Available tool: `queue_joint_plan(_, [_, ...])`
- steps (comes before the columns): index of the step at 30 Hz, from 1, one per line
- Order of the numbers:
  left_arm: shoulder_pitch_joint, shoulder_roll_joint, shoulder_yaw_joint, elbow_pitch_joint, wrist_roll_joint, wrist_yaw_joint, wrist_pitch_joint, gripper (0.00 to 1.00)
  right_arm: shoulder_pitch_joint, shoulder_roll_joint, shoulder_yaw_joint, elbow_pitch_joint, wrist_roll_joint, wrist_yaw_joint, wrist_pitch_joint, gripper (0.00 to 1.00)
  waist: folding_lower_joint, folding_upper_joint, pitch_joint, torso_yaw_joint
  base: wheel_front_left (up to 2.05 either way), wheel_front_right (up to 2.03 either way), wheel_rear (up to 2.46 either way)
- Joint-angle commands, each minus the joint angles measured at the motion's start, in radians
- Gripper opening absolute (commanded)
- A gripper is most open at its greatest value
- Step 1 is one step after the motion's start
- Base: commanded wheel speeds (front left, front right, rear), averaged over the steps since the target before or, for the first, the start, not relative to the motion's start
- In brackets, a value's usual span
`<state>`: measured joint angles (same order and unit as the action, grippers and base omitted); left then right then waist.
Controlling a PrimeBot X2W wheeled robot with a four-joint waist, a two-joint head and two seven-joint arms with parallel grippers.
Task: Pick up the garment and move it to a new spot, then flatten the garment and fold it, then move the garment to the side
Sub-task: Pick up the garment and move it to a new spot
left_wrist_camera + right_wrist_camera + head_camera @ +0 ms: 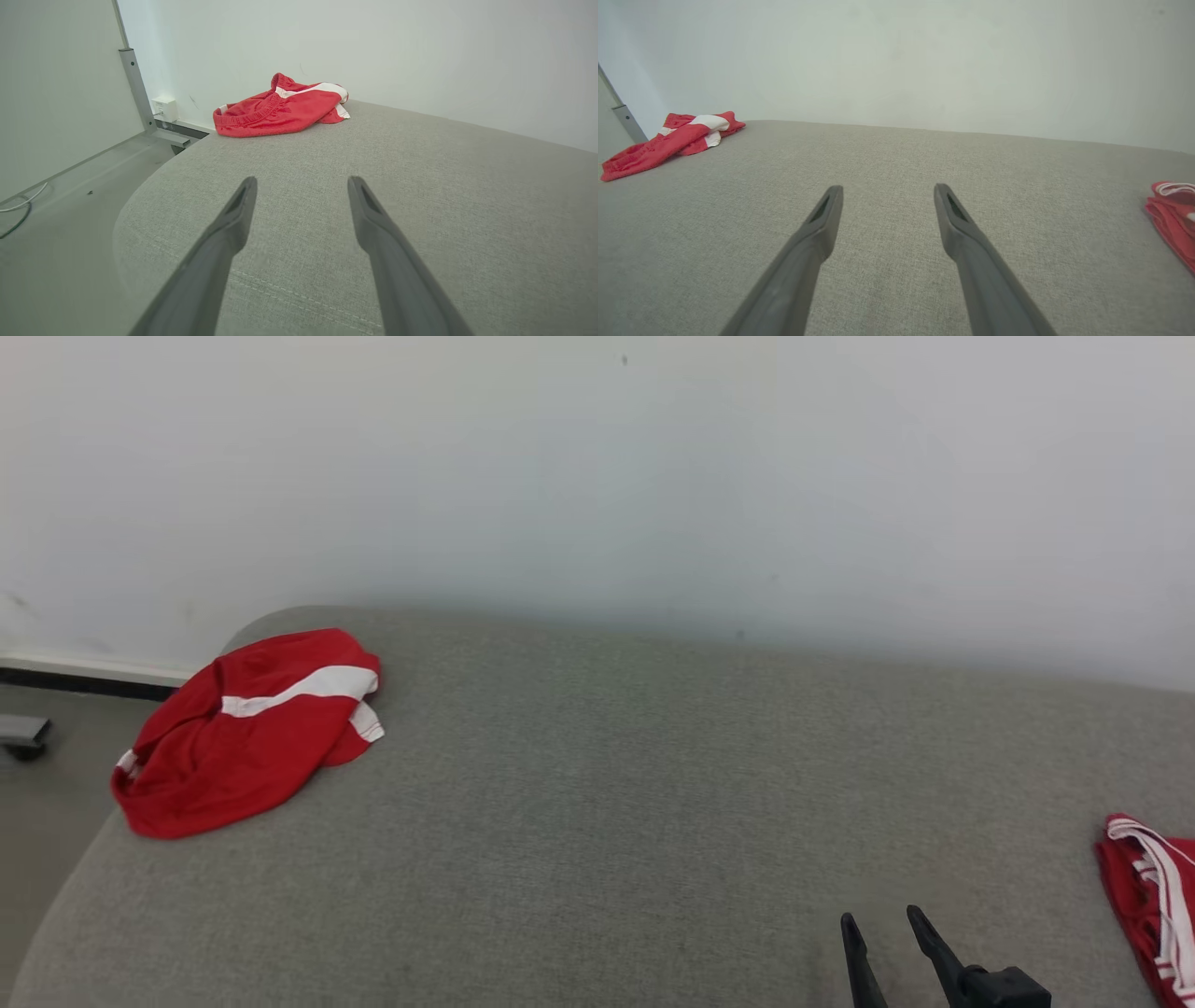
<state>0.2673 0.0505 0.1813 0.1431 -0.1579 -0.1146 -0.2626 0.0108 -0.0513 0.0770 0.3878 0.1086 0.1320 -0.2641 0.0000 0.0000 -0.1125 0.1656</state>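
Red garment (247,733) is lying crumpled at the left of the head view, on the far left corner of the grey cushion (607,803), white stripe running across its top. It is sitting right by the cushion's rounded edge, with nothing touching it. In the left wrist view the same garment (280,112) is showing at upper centre, elastic waistband facing the camera, white wall (373,56) just behind it. In the right wrist view it (668,140) is sitting at the far left.

Right gripper (881,917) is poking up from the bottom edge, lower right of the head view, fingers spread and holding nothing, well apart from the garment. The right wrist view is showing that gripper (888,186) the same way, with bare cushion under the gap.

Left gripper (302,179) is hovering over the cushion, fingers spread wide, empty, pointing toward the garment but well short of it.

A second red cloth (1148,905) with white stripes is lying at the right edge of the head view, partly cut off by the frame.

A wall socket (164,108), a metal post (136,88) and a cable (18,207) on the floor are showing at the left of the left wrist view.
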Motion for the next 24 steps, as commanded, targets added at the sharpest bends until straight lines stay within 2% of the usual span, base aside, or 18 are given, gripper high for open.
queue_joint_plan(1, [0.016, -0.001, 0.010, -0.004, 0.013, -0.005, -0.003, 1.00, 0.012, 0.002, 0.004, -0.003, 0.011, -0.003, 0.000, 1.00, 0.0000, 0.0000, -0.012, 0.105, 0.00, 0.00, 0.00])
queue_joint_plan(13, [0.022, 0.007, 0.043, -0.005, 0.027, -0.014, -0.003, 1.00, 0.019, 0.001, 0.025, -0.005, 0.053, -0.003, 0.000, 1.00, 0.0000, 0.0000, -0.023, 0.239, 0.00, 0.00, 0.00])
queue_joint_plan(24, [0.034, 0.004, 0.071, -0.016, 0.023, -0.015, -0.003, 1.00, -0.003, 0.001, 0.049, 0.000, 0.057, -0.003, 0.000, 1.00, 0.0000, 0.0000, -0.012, 0.261, 0.00, 0.00, 0.00])
